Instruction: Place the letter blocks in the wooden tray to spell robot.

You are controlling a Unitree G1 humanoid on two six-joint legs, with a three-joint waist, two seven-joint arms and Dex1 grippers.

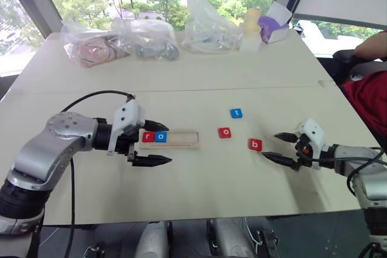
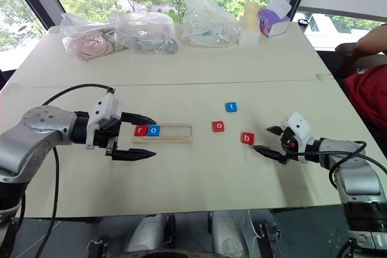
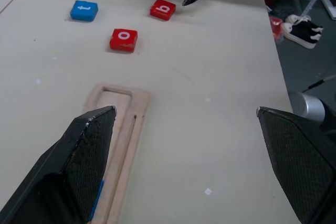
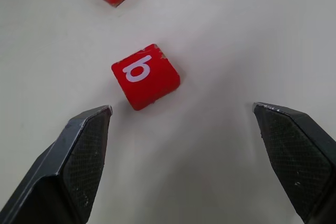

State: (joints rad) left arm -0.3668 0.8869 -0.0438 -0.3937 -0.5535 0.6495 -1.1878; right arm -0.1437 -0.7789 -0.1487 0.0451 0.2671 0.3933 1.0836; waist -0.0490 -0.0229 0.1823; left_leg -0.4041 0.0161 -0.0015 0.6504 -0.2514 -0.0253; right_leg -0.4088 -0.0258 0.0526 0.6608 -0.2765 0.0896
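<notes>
Pale table, plastic bags, bright windows behind

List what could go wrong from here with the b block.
1. The red b block lies turned at an angle to the open right gripper, so the jaws may close on its corners and twist it.
2. The red o block lies between the b and the wooden tray; carrying the b low could knock it.
</notes>
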